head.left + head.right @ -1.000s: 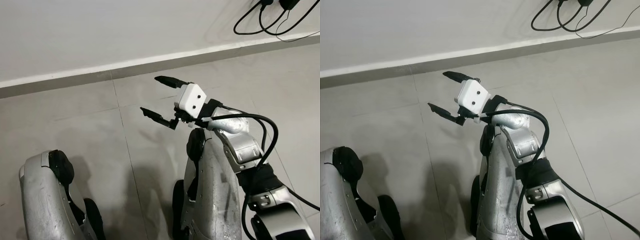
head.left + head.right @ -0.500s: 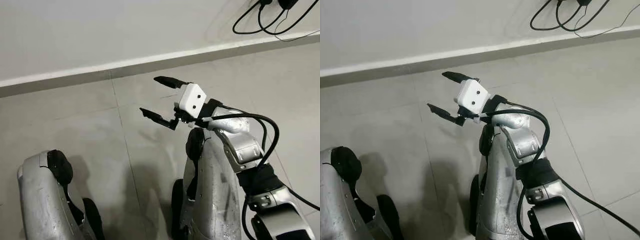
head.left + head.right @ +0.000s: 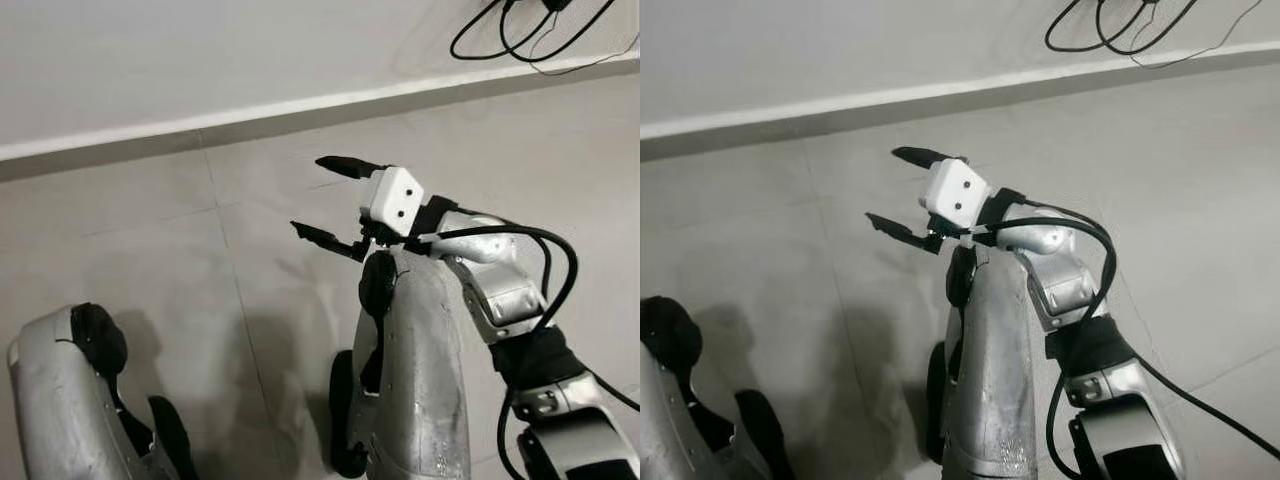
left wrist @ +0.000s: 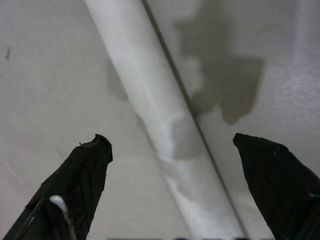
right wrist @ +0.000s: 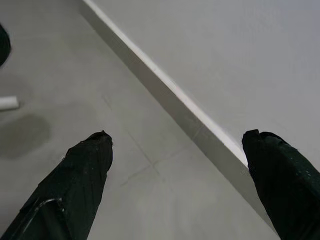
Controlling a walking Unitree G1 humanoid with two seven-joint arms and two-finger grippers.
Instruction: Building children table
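Your right gripper [image 3: 308,194] is held up over the floor near the middle of the head view. Its two black fingers are spread wide with nothing between them, their tips aimed toward 10 o'clock. In the right wrist view, a short white round-ended piece [image 5: 4,103] lies on the floor at the frame's edge, outside one finger [image 5: 82,175] and well apart from the gap. Too little of it shows to say whether it belongs to the children's table. A soft dark shadow lies on the tile just beside it.

Your left gripper [image 4: 170,137] also has its fingers spread and empty. Between them runs a white round rod on the floor [image 4: 150,100], with a shadow falling across the surface beside it.

The left leg [image 3: 60,390] sits at 7 o'clock in the head view, and the right arm [image 3: 430,350] rises from 5 o'clock toward the centre. A black cable [image 3: 560,280] loops off the right arm's wrist. At 1 o'clock, black cords [image 3: 520,25] hang in loops against the wall [image 3: 200,50].

The floor [image 3: 150,240] is large, smooth, pale grey tile with a dull sheen, split by a thin grout line [image 3: 225,260]. The baseboard is a straight white strip with a darker band beneath it. The wall is plain, matte off-white. The arms are brushed silver shells with black joints, and a white boxy camera housing [image 3: 392,200] sits behind the right fingers.
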